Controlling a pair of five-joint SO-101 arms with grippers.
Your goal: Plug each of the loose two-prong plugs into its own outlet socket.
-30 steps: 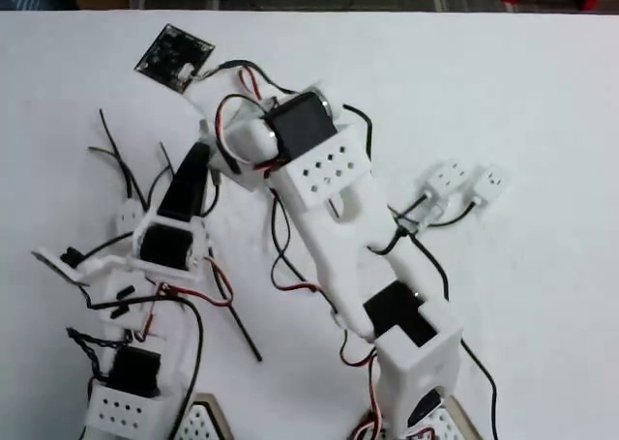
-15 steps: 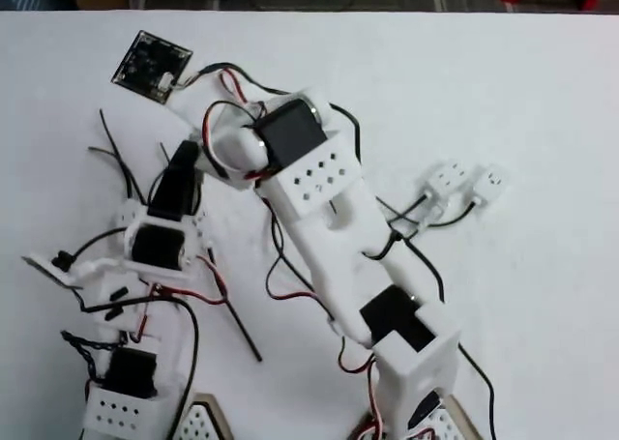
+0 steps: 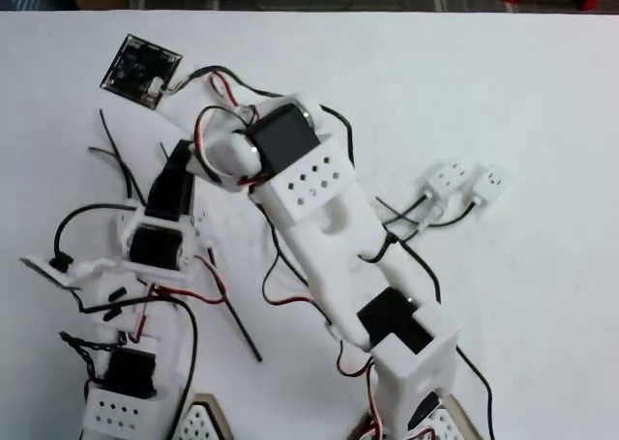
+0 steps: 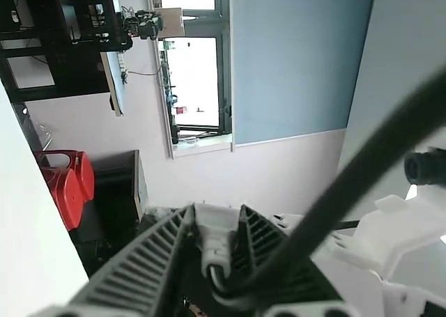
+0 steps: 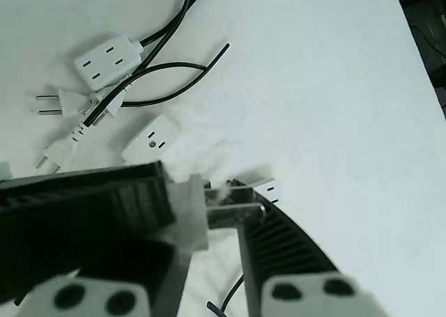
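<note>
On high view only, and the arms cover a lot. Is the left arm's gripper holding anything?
Observer: Yes. In the left wrist view, the left gripper has its fingers shut on a white cord end with a black cable. I can't tell if it's a plug or a socket.
Operator: And the right one?
Observer: The right gripper clamps a white plug, with its metal prongs showing.
Operator: Any plugs lying loose?
Observer: At least two. A loose plug and a second loose plug lie unplugged on the table beside a two-socket outlet block.
</note>
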